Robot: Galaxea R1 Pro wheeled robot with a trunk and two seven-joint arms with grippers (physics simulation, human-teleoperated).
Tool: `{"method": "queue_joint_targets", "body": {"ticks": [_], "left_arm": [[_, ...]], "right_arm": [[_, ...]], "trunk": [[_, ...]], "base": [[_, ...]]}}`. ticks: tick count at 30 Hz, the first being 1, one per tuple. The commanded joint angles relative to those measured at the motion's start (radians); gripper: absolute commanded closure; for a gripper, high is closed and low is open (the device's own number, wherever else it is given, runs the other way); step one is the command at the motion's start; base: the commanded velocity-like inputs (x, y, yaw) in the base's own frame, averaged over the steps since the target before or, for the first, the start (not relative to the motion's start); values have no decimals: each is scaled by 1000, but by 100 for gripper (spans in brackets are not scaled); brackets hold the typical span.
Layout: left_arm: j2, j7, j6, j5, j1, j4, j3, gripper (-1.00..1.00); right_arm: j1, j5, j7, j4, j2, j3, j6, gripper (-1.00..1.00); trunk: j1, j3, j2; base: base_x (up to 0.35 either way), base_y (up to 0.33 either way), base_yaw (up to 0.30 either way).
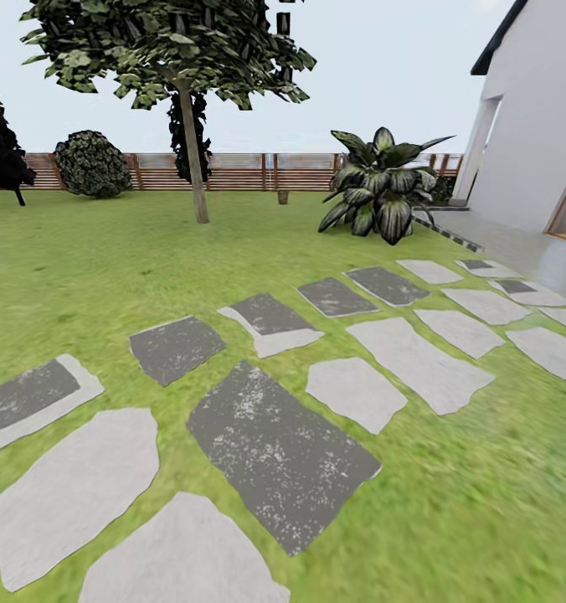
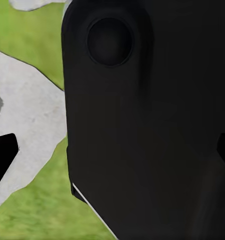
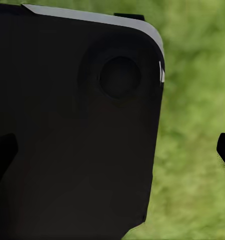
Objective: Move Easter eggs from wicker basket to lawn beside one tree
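Searching: lawn and slabs ahead; no basket or eggs seen.
Grippers: fingertips at picture edges, spread cannot be told.
Risk: driving toward the tree wastes time, nothing carried.

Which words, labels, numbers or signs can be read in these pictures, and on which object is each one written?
None: no readable text in any view.
The stepping stones, the wooden fence, the house wall and the trees bear no lettering.
The black robot body close to the left wrist camera shows a round recess, no label.
The black panel in the right wrist view is likewise unmarked.
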Motion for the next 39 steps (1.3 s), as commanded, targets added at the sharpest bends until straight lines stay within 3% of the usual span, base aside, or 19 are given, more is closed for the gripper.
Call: {"method": "queue_joint_targets", "body": {"ticks": [1,39], "left_arm": [[0,0,-2,1,0,0,0,-100],[-1,0,-2,1,0,0,0,-100]], "right_arm": [[-1,4,0,1,0,2,-3,-100],[-1,4,0,1,0,3,-3,-100]], "trunk": [[1,-1,0],[1,-1,0]], "base": [[303,100,0],[303,100,0]]}}
